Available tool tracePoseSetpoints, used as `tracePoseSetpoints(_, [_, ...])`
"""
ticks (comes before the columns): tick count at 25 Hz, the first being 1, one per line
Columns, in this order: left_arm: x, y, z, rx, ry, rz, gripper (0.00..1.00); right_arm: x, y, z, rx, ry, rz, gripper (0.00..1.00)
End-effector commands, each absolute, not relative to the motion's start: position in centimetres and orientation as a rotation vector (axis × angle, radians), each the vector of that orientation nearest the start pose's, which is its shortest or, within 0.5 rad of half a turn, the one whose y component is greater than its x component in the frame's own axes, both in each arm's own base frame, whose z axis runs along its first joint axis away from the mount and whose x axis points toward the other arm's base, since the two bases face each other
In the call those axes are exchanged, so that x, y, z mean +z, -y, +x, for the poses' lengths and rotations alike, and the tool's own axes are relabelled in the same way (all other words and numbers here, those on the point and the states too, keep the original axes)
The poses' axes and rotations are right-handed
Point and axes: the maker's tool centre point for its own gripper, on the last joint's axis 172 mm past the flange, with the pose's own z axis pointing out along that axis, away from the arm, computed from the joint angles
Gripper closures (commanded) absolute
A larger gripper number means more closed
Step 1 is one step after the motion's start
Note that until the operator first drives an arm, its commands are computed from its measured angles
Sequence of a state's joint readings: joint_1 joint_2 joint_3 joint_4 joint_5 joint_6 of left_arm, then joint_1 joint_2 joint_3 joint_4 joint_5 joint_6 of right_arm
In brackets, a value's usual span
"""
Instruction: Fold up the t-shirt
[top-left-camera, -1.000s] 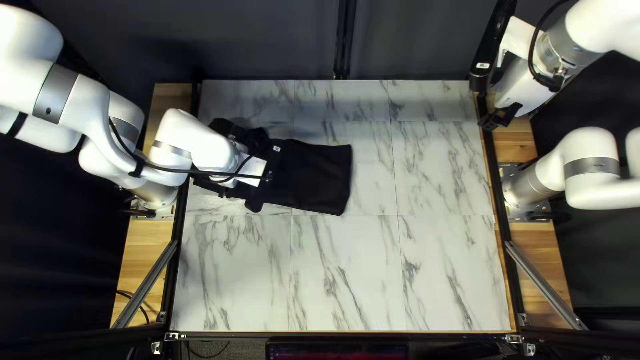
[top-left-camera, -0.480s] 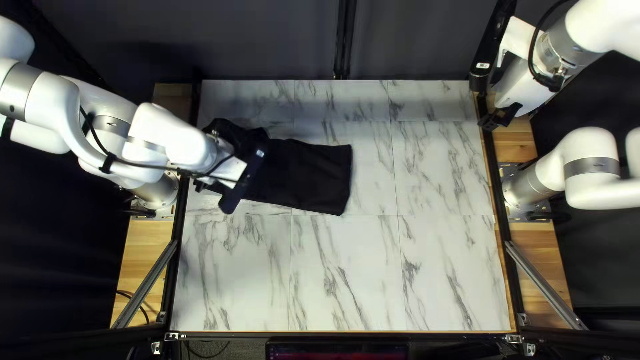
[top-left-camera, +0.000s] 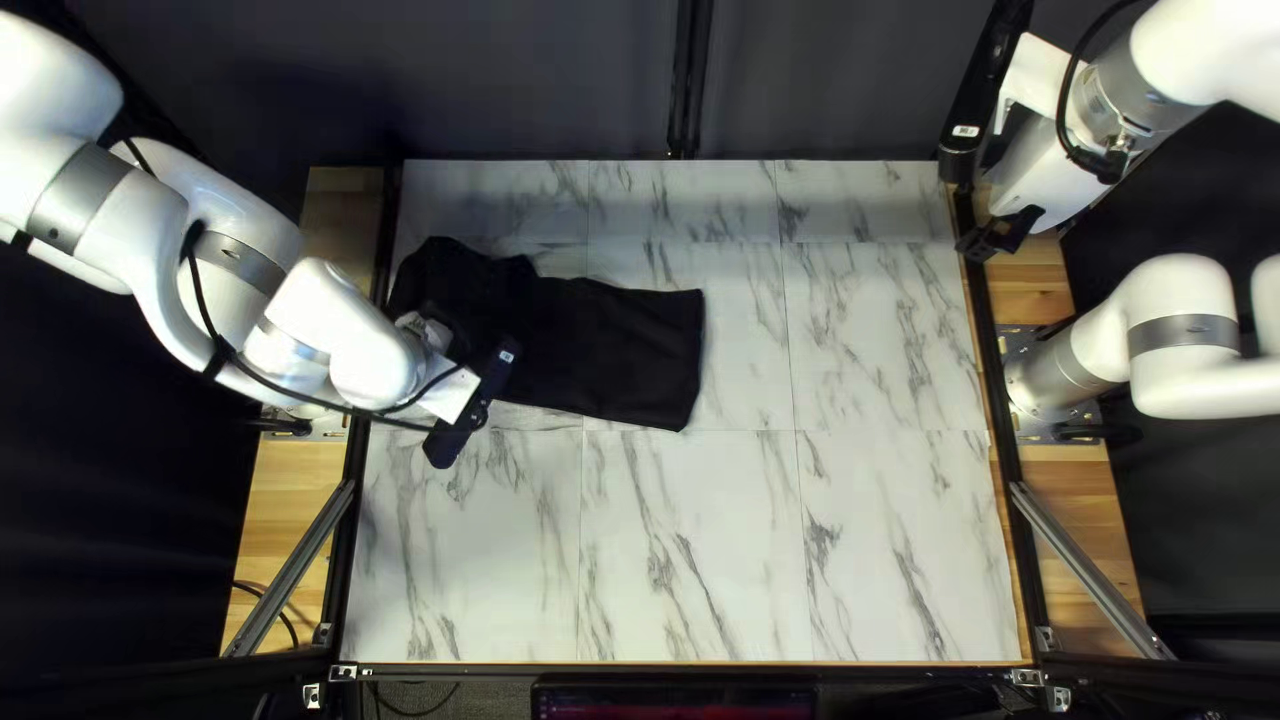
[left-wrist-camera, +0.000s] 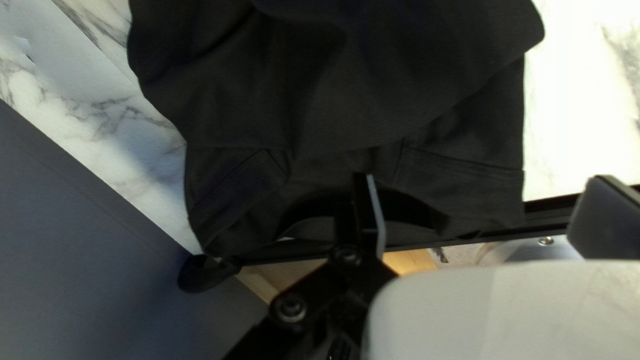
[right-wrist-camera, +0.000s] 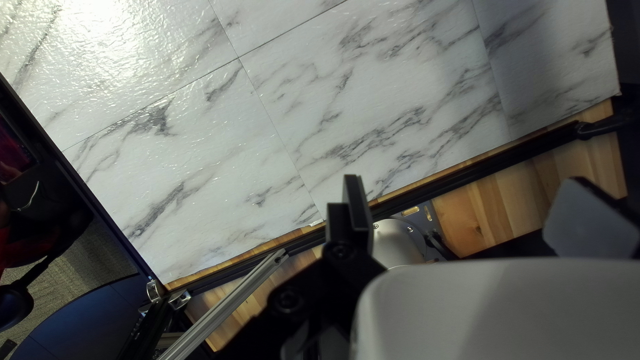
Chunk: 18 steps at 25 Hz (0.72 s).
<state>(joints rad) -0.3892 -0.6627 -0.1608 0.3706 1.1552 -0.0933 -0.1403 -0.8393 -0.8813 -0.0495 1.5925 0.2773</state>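
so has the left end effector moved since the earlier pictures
Yes: the left end effector has shifted, in the top left view, toward the black rail on the table's left side, and also toward the near edge.

Dark curtain (top-left-camera: 534, 80) behind marble-patterned tabletop (top-left-camera: 694, 560); wooden side strips (top-left-camera: 287, 534).

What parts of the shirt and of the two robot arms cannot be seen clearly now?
- Cloth layers inside the shirt: hidden by its top layer, in the top left and left wrist views.
- Part of its left end: behind the left arm, top left view.
- Its far end: cut off by the edge, left wrist view.
- Middle of the right arm: cut off by the edge, top left view.
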Motion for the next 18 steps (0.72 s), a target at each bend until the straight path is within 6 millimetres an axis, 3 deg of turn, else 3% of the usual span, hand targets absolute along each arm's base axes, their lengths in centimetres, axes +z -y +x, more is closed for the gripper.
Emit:
tracePoseSetpoints(1, [6.8,-0.6,17.9,0.378,-0.663,-2.626,0.00,36.8,5.0,25.6,-0.208,-0.665,-3.105,0.00])
tracePoseSetpoints(18, [6.0,-1.3,16.0,0.434,-0.683,-2.603,0.00,36.8,5.0,25.6,-0.208,-0.665,-3.105,0.00])
